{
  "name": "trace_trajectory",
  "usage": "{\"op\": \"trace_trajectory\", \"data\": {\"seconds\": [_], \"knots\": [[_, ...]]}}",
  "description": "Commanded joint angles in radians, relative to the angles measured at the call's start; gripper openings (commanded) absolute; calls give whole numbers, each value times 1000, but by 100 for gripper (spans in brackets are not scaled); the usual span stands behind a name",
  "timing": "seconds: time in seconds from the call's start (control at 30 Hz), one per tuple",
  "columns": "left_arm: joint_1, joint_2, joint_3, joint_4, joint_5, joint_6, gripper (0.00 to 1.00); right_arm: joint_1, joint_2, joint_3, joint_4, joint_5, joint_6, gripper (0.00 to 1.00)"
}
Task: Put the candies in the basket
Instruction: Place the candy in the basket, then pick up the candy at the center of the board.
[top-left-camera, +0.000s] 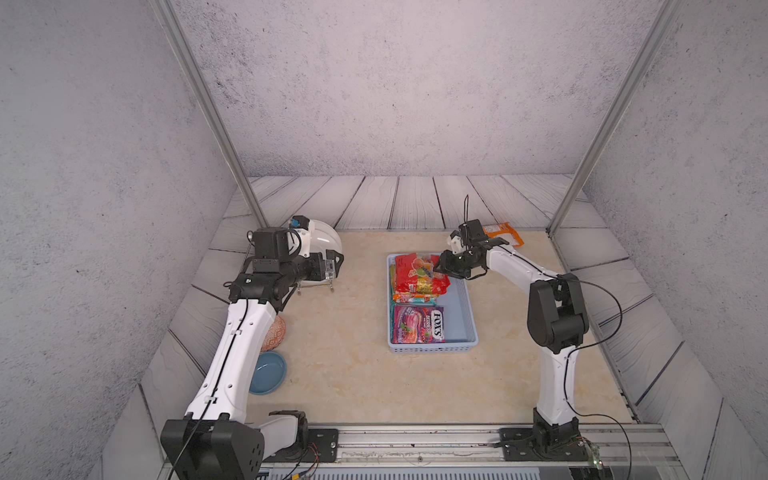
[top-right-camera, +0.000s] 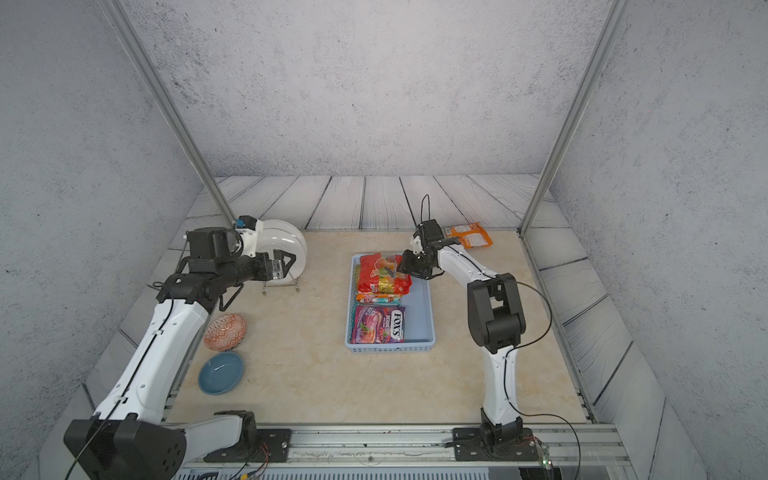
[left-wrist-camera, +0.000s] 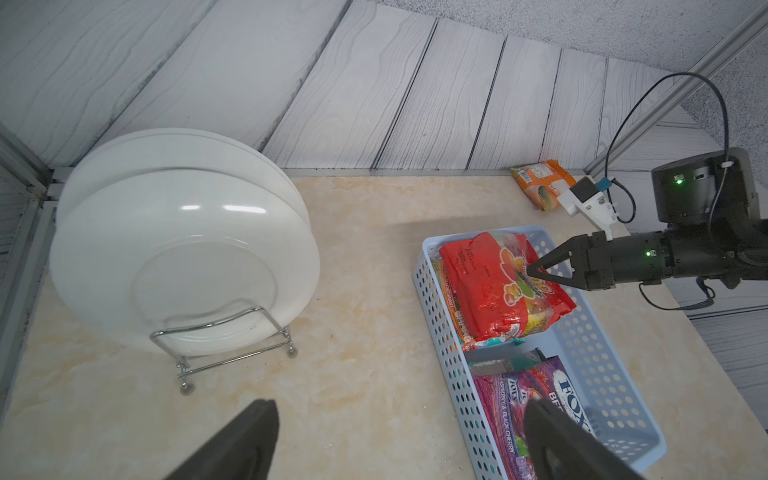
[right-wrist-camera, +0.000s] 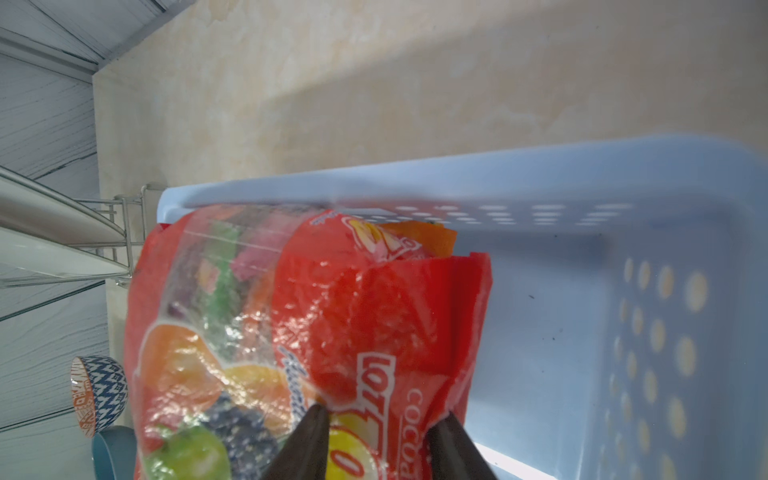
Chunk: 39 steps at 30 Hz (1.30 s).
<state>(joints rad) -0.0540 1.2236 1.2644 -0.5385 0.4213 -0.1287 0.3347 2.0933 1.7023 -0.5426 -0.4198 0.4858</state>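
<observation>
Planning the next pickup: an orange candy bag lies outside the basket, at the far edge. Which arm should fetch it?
Right, probably. The orange candy bag lies close behind the right end effector, over the basket; the left end effector sits across the table beside the white plates.

Both top views: stereo head high over the base rail (top-left-camera: 415, 440), pitched down and forward, wide and far, whole table (top-left-camera: 340, 374) through to the back wall (top-left-camera: 395, 104); framing near-identical, small sideways offset. Left wrist cam: behind left gripper (left-wrist-camera: 401, 409), low, looking across the table, mid range; catches plate rack (left-wrist-camera: 224, 345), basket (left-wrist-camera: 440, 332), right arm (left-wrist-camera: 665, 257). Right wrist cam: behind right gripper (right-wrist-camera: 383, 413), very close, aimed into the basket's far end; red candy bag (right-wrist-camera: 332, 332) takes up much of the frame, background soft. Overlap: basket and red candy bag in all four; orange candy bag (left-wrist-camera: 540, 183) in tops plus left wrist; patterned bowl (right-wrist-camera: 99, 390) in tops plus right wrist.
</observation>
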Motion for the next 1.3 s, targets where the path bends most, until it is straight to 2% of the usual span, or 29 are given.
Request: {"op": "trace_trajectory", "data": {"seconds": [0.0, 0.1, 0.3, 0.43, 0.67, 0.87, 1.1, 1.27], "knots": [[9, -13, -6, 11, 29, -14, 98, 32, 10, 35, 21, -59, -14, 43], [8, -11, 0, 7, 24, -10, 98, 46, 25, 59, 6, -73, -41, 43], [8, -6, 9, 1, 26, -7, 98, 48, 5, 102, -74, 11, -92, 43], [9, -4, -12, 20, 13, -2, 98, 41, -43, 135, -154, 161, -163, 45], [9, 1, -10, 24, 5, -2, 98, 17, -119, 141, -186, 417, -253, 47], [6, -9, -7, 8, -19, 20, 98, -9, -74, 217, -229, 622, -337, 52], [-1, -2, 7, -12, -41, 38, 98, -63, 66, 363, -275, 691, -340, 60], [-5, 14, 14, -16, -33, 34, 98, -69, 118, 352, -105, 809, -422, 66]]}}
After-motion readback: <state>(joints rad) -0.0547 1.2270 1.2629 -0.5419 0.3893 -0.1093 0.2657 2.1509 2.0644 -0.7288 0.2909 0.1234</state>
